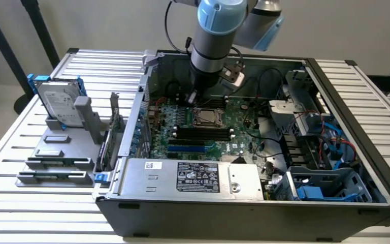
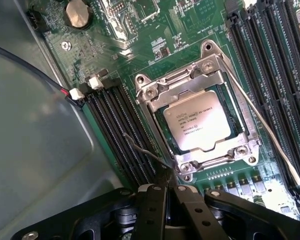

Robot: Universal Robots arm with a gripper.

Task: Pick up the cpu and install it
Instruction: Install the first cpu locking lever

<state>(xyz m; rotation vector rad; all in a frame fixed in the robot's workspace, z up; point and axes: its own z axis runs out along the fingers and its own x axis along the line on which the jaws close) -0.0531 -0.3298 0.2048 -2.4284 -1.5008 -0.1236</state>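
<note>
The cpu [image 2: 199,122], a small square chip with a silver-grey top and printed text, lies flat in the motherboard socket, framed by the metal load plate [image 2: 217,75]. In the exterior view the cpu [image 1: 205,118] sits mid-board inside the open computer case. My gripper [image 2: 164,175] is shut, its black fingers meeting just beside a corner of the socket. Their tips touch a thin wire socket lever [image 2: 140,147]; whether they pinch it I cannot tell. From outside, my gripper [image 1: 193,96] hangs just above the socket's far edge.
Black memory slots [image 2: 120,135] run beside the socket, and the grey case wall [image 2: 35,140] lies beyond them. A second wire lever [image 2: 270,140] lies along the socket's other side. A hard drive in a blue bracket [image 1: 56,99] and memory sticks [image 1: 56,162] stand outside the case.
</note>
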